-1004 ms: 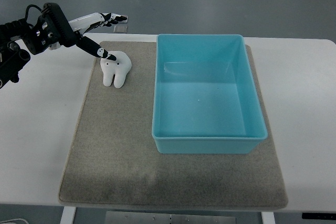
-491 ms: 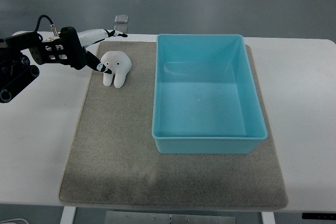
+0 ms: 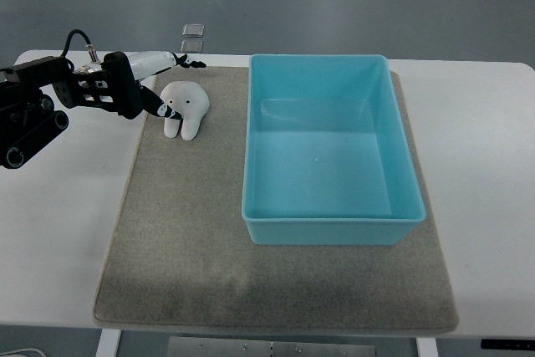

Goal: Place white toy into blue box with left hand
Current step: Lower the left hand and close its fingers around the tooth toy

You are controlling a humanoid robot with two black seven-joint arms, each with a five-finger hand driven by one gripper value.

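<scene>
Top view: the left hand (image 3: 155,81) is reaching in from the left edge of the picture, its dark arm lying over the white table (image 3: 58,206) at the far left. Its fingers (image 3: 167,59) are starting to close, still wide apart, the pale ones stretching out past the far side of the white toy (image 3: 183,109), while a dark fingertip is touching the toy's left side. The hand is starting to close around the white toy; nothing is being held yet.

The white toy, shaped like a tooth, is lying on the grey mat (image 3: 184,240) near its far left corner, just beside the hand. It is resting on the mat, not lifted, and is sitting to the left of the blue box (image 3: 332,224), apart from it, with a strip of bare mat between them.

The blue box is standing on the right half of the mat, its open top facing the camera, and the inside is showing only its own floor and walls.

Two small clear squares (image 3: 192,37) are lying on the floor beyond the far edge of the table, past the hand.
</scene>
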